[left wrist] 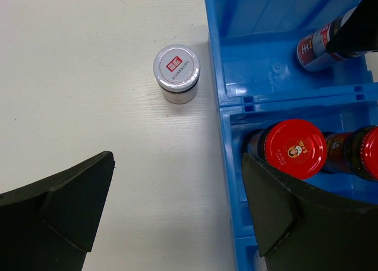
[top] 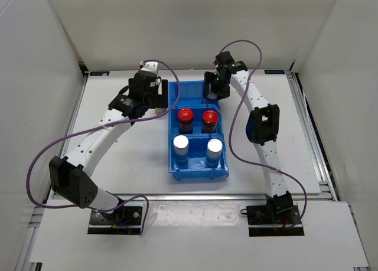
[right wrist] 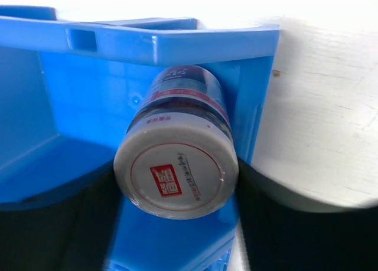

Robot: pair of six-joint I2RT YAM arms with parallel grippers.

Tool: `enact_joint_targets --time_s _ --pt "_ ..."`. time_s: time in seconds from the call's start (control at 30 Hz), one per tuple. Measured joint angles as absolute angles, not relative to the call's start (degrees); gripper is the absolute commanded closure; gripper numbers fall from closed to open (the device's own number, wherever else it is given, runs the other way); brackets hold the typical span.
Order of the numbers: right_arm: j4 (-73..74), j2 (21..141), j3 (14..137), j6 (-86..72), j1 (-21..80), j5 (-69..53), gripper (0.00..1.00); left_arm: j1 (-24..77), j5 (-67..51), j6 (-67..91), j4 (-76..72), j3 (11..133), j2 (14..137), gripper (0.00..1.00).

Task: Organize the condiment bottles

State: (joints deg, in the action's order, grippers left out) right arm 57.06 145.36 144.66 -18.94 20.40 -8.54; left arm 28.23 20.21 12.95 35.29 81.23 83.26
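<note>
- Nearest to me, in the near compartment of the blue bin (top: 198, 175), two silver-topped bottles (top: 180, 144) stand upright side by side.
- In the middle compartment behind them, the two red-capped bottles (top: 185, 114) stand upright, also as a pair.
- The left gripper (left wrist: 177, 218) hovers over the left wall of the bin with its fingers wide apart and nothing between them. Its right finger (left wrist: 283, 206) hangs above the bin wall, just beside one red cap.
- A little farther, one grey-lidded bottle (left wrist: 176, 73) stands upright on the table (top: 142, 165), just beside the outside of the bin's left wall. It is not between the fingers.
- If the left gripper goes down where it is now, I think the right finger may hit the wall or the red cap. It must first move left and farther away.
- Farthest, the right gripper (top: 211, 95) reaches into the far compartment and is opening around the second grey-lidded bottle (right wrist: 177, 165). This one leans against the right wall.
- In my judgement, letting go while it is tilted is the main risk, because it could fall on its side and take the place of the other one.
- Both arms also need this far compartment, so they could touch if the left one comes too early.
</note>
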Motion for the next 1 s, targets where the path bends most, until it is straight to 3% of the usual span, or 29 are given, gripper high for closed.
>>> enact_joint_targets --time_s 0.03,0.07,0.37,0.6,0.77,1.0 --pt "57.1 145.4 144.7 -19.0 20.5 -7.9 0.03 28.2 20.3 12.9 35.4 81.2 83.3 0.00" --pt "57.0 145.2 144.8 -19.1 20.5 -7.4 0.00 28.2 20.3 12.9 35.5 81.1 83.3 0.00" --pt "58.6 140.9 145.0 -19.3 20.0 -4.5 0.00 28.2 21.2 12.5 35.6 81.0 83.6 0.00" --pt "58.6 120.8 138.9 -20.7 15.1 -3.3 0.00 25.5 21.2 12.9 34.9 81.0 87.5 0.00" --pt "58.8 106.8 130.0 -20.6 11.7 -6.6 0.00 18.2 14.8 13.8 32.6 81.0 93.1 0.00" --pt "63.5 107.4 125.5 -20.0 11.9 -11.0 0.00 14.2 3.2 12.8 27.8 87.2 106.0 0.00"
